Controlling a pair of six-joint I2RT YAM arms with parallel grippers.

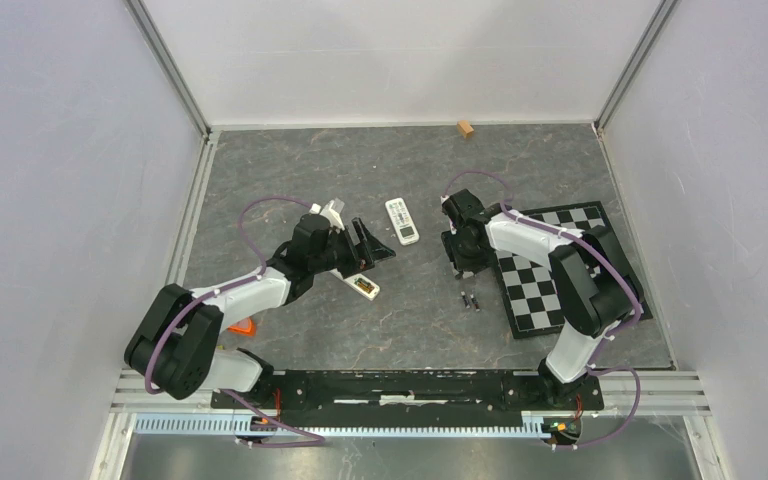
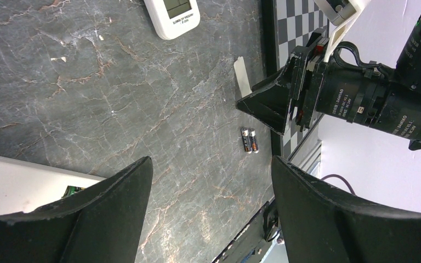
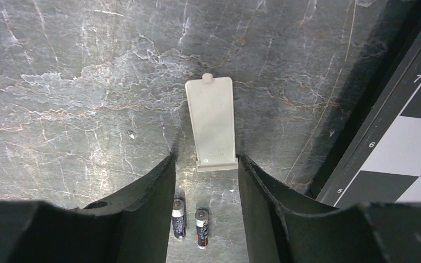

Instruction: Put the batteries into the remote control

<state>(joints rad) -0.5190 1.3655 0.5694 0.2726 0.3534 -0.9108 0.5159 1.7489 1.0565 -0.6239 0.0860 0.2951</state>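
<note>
The slim white remote control (image 1: 365,287) lies back up by my left gripper (image 1: 375,250), its battery compartment open. In the left wrist view only its white edge (image 2: 16,186) shows at the lower left. Two small dark batteries (image 1: 469,300) lie side by side on the table, also visible from the left wrist (image 2: 249,141) and the right wrist (image 3: 189,222). The white battery cover (image 3: 212,123) lies flat just beyond them. My right gripper (image 3: 205,159) is open and empty, with its fingertips either side of the cover's near end. My left gripper (image 2: 211,164) is wide open and empty.
A shorter white remote with a display (image 1: 401,220) lies mid-table. A black-and-white chessboard (image 1: 560,265) lies under the right arm. A small wooden block (image 1: 466,128) sits at the back wall. An orange object (image 1: 243,326) peeks out beneath the left arm.
</note>
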